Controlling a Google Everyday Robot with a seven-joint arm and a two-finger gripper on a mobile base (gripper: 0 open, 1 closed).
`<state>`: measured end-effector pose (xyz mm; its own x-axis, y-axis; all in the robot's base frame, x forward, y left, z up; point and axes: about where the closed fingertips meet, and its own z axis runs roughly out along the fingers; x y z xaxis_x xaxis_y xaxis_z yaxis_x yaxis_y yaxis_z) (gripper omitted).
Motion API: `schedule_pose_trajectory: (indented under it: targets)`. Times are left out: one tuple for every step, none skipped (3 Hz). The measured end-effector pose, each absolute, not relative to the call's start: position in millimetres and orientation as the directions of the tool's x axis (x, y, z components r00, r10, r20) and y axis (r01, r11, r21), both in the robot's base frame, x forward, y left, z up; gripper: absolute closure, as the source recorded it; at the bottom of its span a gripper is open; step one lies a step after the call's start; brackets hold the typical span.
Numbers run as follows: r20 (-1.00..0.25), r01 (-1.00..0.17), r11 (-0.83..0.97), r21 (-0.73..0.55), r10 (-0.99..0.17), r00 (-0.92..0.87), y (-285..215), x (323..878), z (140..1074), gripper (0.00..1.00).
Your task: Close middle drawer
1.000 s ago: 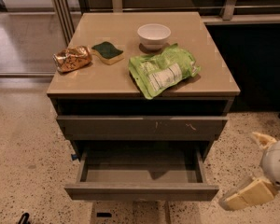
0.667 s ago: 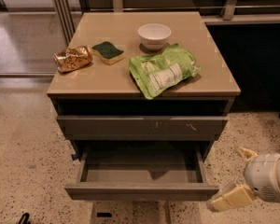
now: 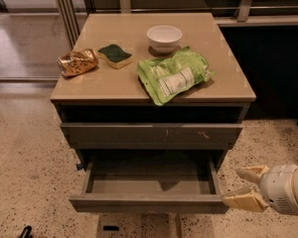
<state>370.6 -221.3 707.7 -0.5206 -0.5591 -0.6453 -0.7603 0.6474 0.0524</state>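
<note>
Just left of the jaws, the middle drawer (image 3: 149, 203) stands pulled out; the gripper (image 3: 245, 187) hangs at its front's right end, jaws spread, holding nothing.

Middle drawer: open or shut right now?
Open: the middle drawer is pulled well out, its bare inside showing. The tool is at its right front corner.
</note>
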Motion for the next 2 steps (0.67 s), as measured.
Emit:
schedule_pose_trajectory:
  targets:
    - [-0.645,-0.76,0.647,0.052,-0.559,-0.521,-221.3,370.6,707.7,0.64]
    - [-0.645,-0.76,0.648,0.052,-0.559,-0.521,-221.1,370.6,707.5,0.88]
